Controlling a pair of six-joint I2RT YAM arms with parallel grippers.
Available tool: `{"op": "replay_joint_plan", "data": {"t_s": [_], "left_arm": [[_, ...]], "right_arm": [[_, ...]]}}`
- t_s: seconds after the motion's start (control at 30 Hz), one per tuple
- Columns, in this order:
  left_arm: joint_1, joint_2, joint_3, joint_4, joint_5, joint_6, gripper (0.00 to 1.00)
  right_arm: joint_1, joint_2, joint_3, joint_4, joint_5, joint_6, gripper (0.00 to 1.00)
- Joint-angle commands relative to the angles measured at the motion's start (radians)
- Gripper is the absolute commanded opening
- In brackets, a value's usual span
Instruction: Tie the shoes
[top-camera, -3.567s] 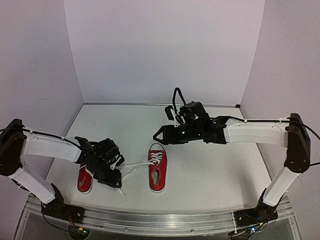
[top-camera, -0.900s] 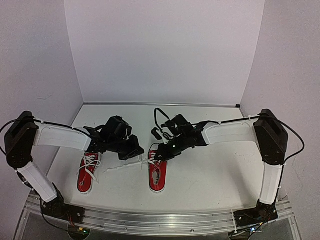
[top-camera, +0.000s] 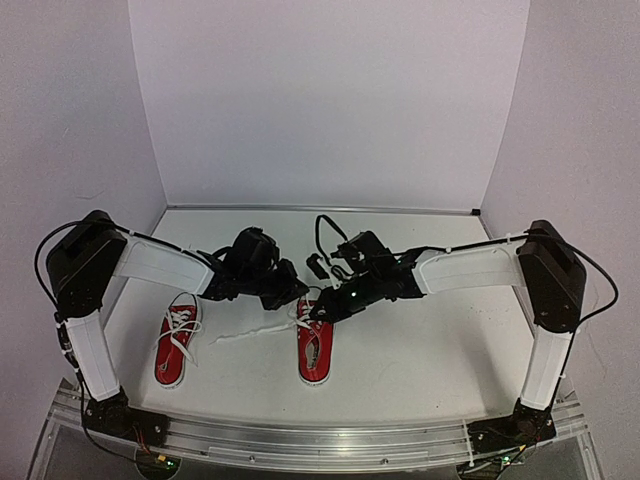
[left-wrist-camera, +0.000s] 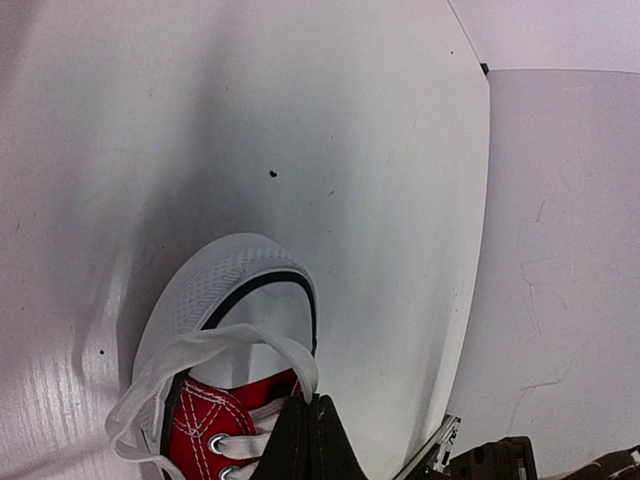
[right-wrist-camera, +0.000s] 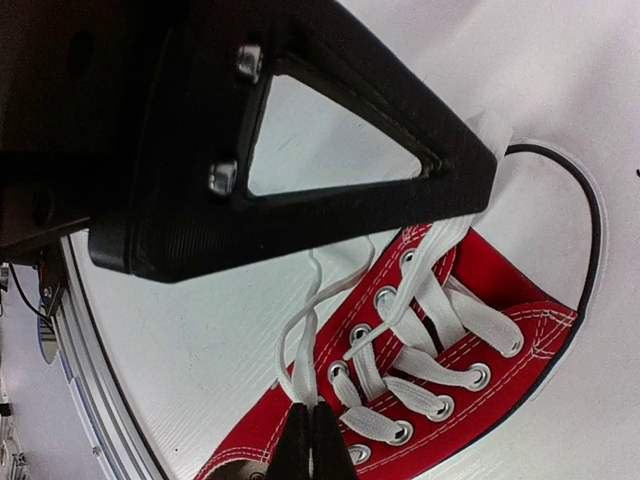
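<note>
Two red shoes with white laces lie toe-away on the white table: one at the left (top-camera: 175, 345), one in the middle (top-camera: 315, 348). Both grippers meet above the middle shoe's toe end. My left gripper (top-camera: 296, 296) (left-wrist-camera: 310, 402) is shut on a white lace loop (left-wrist-camera: 205, 348) that arches over the white toe cap (left-wrist-camera: 220, 285). My right gripper (top-camera: 314, 309) (right-wrist-camera: 318, 408) is shut on a thin lace loop (right-wrist-camera: 303, 345) beside the eyelets of the red upper (right-wrist-camera: 500, 275). The left gripper's black finger (right-wrist-camera: 150, 150) fills the top of the right wrist view. A loose lace end (top-camera: 240, 334) trails left on the table.
The left shoe lies apart, its laces loose. White walls close the table (top-camera: 430, 350) at the back and both sides. A metal rail (top-camera: 320, 440) runs along the near edge, with both arm bases on it.
My left gripper has moved right, from the left shoe to the middle shoe's toe, carrying lace. My right gripper has come down onto the same shoe's laces and barely shifted in the last second.
</note>
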Motion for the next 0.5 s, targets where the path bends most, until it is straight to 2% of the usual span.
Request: {"op": "replay_joint_plan", "data": {"t_s": [0.0, 0.17, 0.47], "left_arm": [[0.003, -0.009, 0.016, 0.036, 0.096, 0.005, 0.00], [0.000, -0.033, 0.013, 0.005, 0.172, 0.016, 0.00], [0.000, -0.062, -0.028, -0.081, 0.220, 0.049, 0.00]], "right_arm": [[0.000, -0.053, 0.004, 0.047, -0.009, -0.005, 0.00], [0.001, -0.045, 0.007, 0.047, -0.006, -0.009, 0.00], [0.000, -0.047, 0.009, 0.047, 0.001, -0.012, 0.00]]}}
